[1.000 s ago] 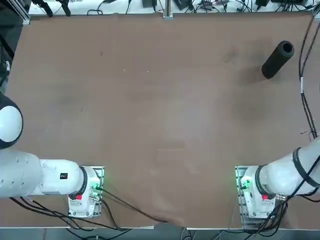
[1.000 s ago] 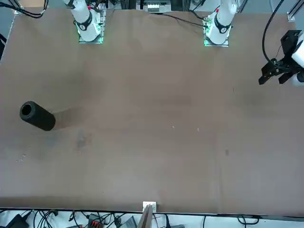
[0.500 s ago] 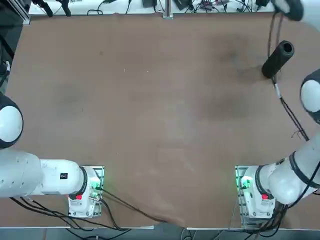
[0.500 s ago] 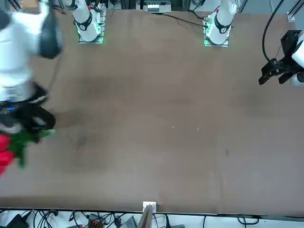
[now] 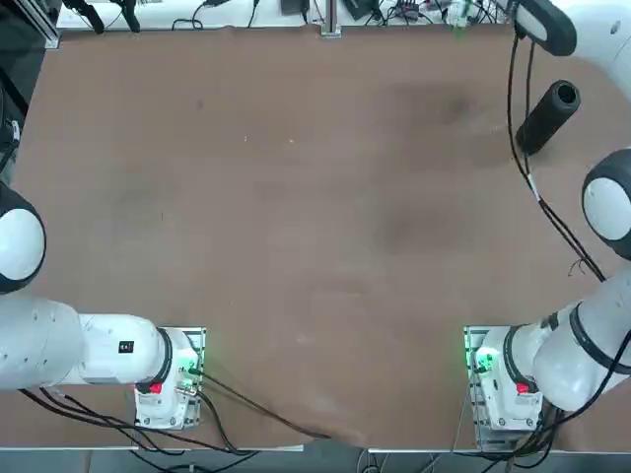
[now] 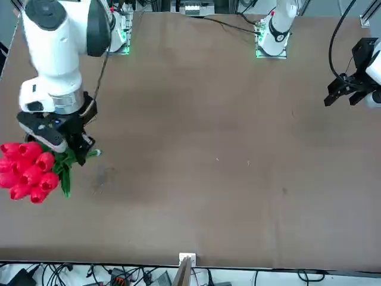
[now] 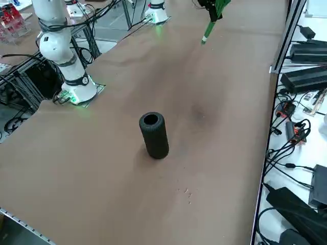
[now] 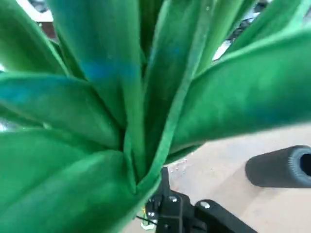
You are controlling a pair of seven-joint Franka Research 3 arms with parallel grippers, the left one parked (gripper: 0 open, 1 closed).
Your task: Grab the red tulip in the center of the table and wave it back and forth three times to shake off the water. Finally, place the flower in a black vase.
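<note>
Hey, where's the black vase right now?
The black vase stands on the table, right of the robot; the right gripper above holds the red tulip.

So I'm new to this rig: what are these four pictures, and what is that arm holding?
Two white robot arms sit at a brown table; only the right one works. The pictures come from overhead, from across the table, from the robot's right side, and from the working arm's wrist. A black vase stands upright on the table with its mouth open. The right gripper is shut on a red tulip bunch, held in the air. The wrist picture is mostly green leaves, with the vase beyond.
</note>
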